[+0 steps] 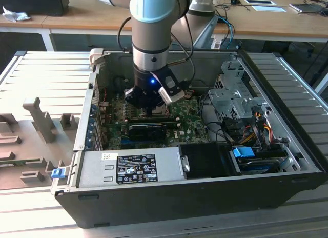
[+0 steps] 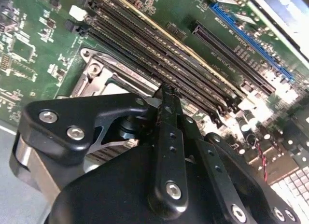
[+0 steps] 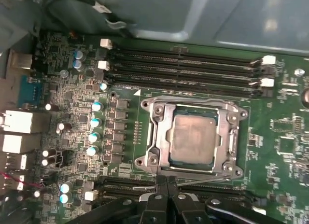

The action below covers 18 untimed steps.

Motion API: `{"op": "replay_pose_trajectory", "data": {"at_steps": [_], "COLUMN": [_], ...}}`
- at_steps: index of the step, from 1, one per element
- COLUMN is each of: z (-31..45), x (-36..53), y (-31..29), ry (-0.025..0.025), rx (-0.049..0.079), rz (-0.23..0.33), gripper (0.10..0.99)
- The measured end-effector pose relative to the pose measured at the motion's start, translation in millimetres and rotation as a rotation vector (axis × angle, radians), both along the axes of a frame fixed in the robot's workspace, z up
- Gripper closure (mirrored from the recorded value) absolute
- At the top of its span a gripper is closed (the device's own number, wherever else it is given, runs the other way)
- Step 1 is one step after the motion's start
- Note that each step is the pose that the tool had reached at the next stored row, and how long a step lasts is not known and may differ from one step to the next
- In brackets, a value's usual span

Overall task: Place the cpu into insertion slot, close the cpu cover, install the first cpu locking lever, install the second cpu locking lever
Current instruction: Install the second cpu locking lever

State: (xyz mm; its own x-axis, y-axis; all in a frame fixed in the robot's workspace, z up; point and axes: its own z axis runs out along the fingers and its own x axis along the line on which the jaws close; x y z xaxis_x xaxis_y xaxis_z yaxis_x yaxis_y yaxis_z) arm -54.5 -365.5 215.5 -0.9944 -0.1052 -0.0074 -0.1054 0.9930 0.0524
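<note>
In the first wrist view the gripper point(image 3: 166, 185) sits right at the near edge of the socket, its two black fingers point(image 3: 158, 201) pressed tight together with no gap between them and nothing visibly caught in the tips. Just past those tips runs a thin metal locking lever point(image 3: 203, 178), lying along the near side of the insertion slot point(image 3: 192, 137). And there's the cpu point(image 3: 193, 138), pale silver-grey top, seated flat in the slot, with the cpu cover point(image 3: 159, 132) lying down around it, its window framing the chip. Beyond the socket, the long dark memory slots point(image 3: 183, 72) stretch across the green motherboard point(image 3: 285, 137), and a row of blue-topped capacitors point(image 3: 95, 121) stands off to one side.

The second wrist view comes from behind the gripper point(image 2: 166, 91): fingers closed into one narrow blade, the tip down beside the grey metal frame of the socket point(image 2: 104, 77), memory slots point(image 2: 159, 55) running just alongside.

Out in the exterior view, the gripper point(image 1: 149, 111) is down inside the open computer case point(image 1: 205, 202), over the motherboard point(image 1: 187, 120). Nearest the camera lies the grey power supply point(image 1: 130, 166); a metal drive cage point(image 1: 233, 97) stands toward the exterior view's right. Wooden desks point(image 1: 82, 15) run across the far background.
</note>
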Motion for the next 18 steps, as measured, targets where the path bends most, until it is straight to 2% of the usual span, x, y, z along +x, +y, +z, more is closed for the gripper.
{"op": "replay_pose_trajectory", "data": {"at_steps": [2,4,5,10,13,15,18], "z": [-3.1,-3.8,-4.0,-4.0,-4.0,-4.6,-6.4], "x": [-0.5,-2.0,-2.6,-9.9,-13.7,-16.5,-19.7], "y": [0.0,-4.8,-7.9,-15.6,-19.4,-22.7,-25.7], "ry": [0.0000,-0.0003,-0.0005,-0.0020,-0.0038,-0.0072,-0.0124], "rx": [0.002,0.055,0.071,0.098,0.120,0.141,0.157], "rz": [0.007,0.009,0.010,0.010,0.011,0.012,0.013], "gripper": [0.980,0.980,0.980,0.980,0.980,0.980,0.980]}}
